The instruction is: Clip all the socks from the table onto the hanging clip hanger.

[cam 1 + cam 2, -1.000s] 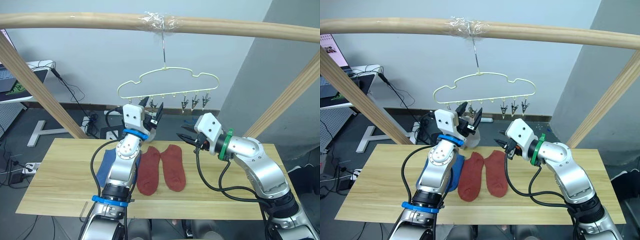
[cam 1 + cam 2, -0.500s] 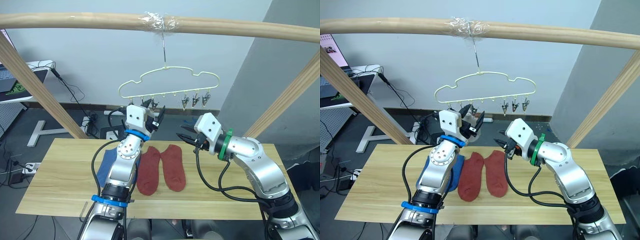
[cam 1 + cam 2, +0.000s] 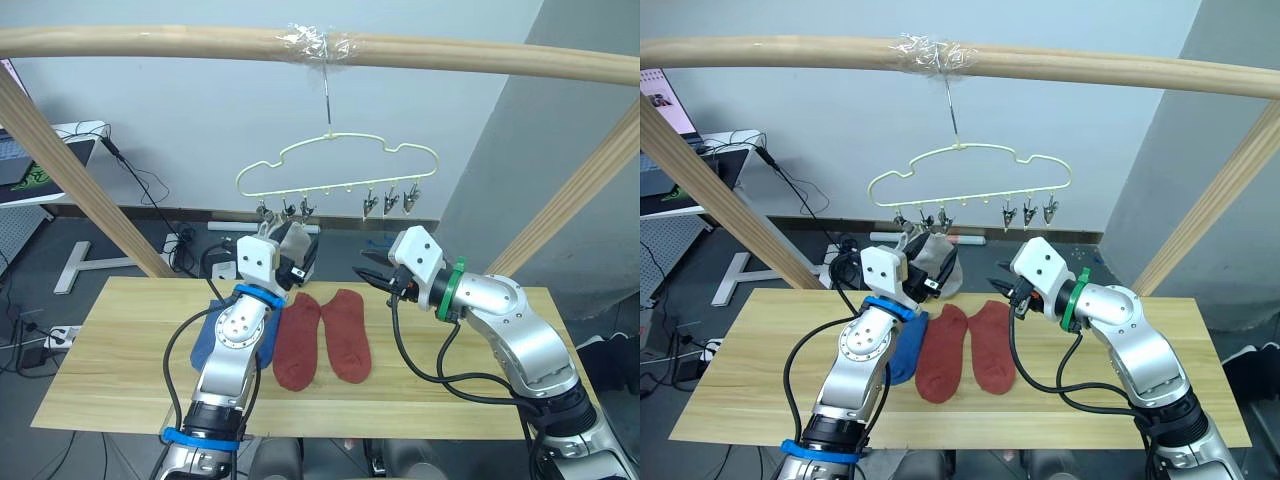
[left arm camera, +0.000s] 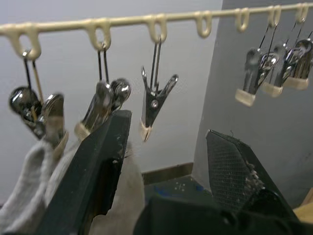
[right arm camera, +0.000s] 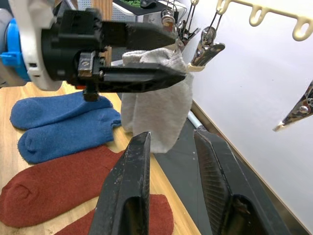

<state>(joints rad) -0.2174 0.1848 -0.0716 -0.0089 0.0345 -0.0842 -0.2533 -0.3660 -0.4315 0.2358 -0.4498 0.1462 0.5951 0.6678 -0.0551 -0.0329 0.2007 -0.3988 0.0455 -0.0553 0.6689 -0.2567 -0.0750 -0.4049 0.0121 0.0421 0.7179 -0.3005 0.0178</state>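
- The clip hanger [image 3: 338, 165] hangs by its hook from a taped spot on the wooden pole [image 3: 150, 42] above the far edge of the table [image 3: 120, 370].
- Two grey socks [image 5: 159, 105] hang from clips at the left end of the hanger's row. In the left wrist view the grey fabric [image 4: 29, 196] sits under the two leftmost clips.
- The next clip [image 4: 155, 100] along the row hangs empty, and three more empty clips [image 3: 390, 202] are bunched near the right end.
- The left gripper [image 3: 298, 250] is raised just below those left clips, right beside the hanging grey socks. Its fingers are spread apart and hold nothing. One finger [image 4: 100, 161] lies against the grey fabric.
- The right gripper [image 3: 368, 275] hovers above the far edge of the table, to the right of the grey socks and apart from them. Its fingers [image 5: 129, 191] are spread and empty, pointing toward the socks and the left gripper.
- Two rust-red socks [image 3: 325, 335] lie flat side by side near the middle of the table, toes toward the near edge.
- Two blue socks [image 5: 63, 122] lie on the table just left of the red pair, partly hidden behind the left arm in the head views.
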